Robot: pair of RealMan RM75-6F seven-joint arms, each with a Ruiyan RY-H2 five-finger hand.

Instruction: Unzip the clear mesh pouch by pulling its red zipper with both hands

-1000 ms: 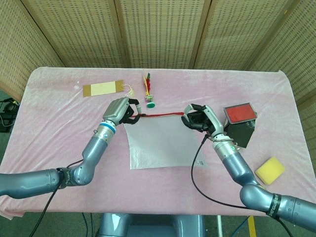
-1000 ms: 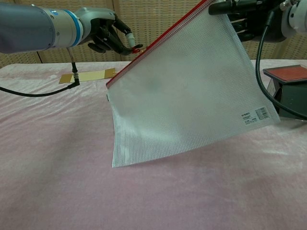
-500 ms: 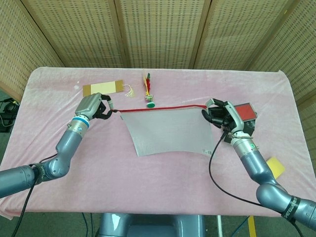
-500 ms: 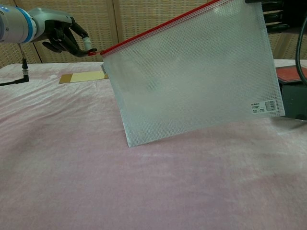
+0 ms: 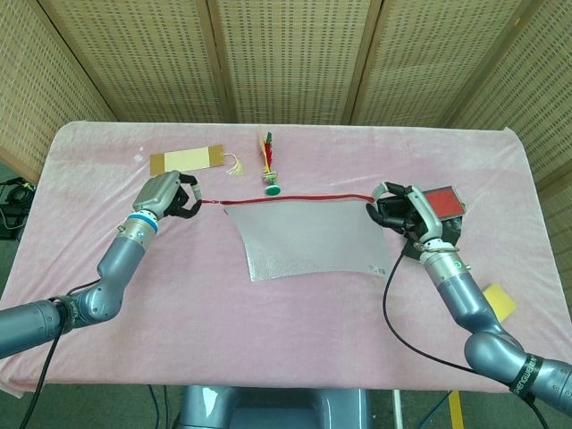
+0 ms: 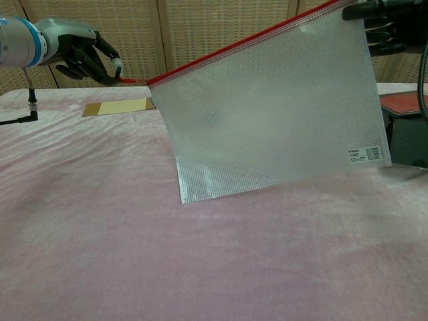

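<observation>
The clear mesh pouch (image 5: 311, 237) (image 6: 274, 114) hangs in the air between both hands, its red zipper edge (image 5: 295, 199) (image 6: 241, 45) on top and stretched taut. My left hand (image 5: 166, 196) (image 6: 83, 55) pinches the red zipper pull (image 6: 128, 80) at the pouch's left end, a short way beyond the corner. My right hand (image 5: 401, 211) (image 6: 376, 20) grips the right top corner of the pouch. A white barcode label (image 6: 368, 154) sits at the pouch's lower right.
A tan card with tassel (image 5: 189, 160) (image 6: 118, 106) and a small green-tipped stick (image 5: 269, 166) lie on the pink cloth (image 5: 295, 340) behind the pouch. A black box with a red top (image 5: 442, 214) (image 6: 404, 117) stands behind my right hand; a yellow sponge (image 5: 496, 302) lies at the right.
Both hands moved apart from the middle, stretching the zipper edge out. The left hand drew the red pull leftward past the pouch corner, and the pouch lifted and levelled.
</observation>
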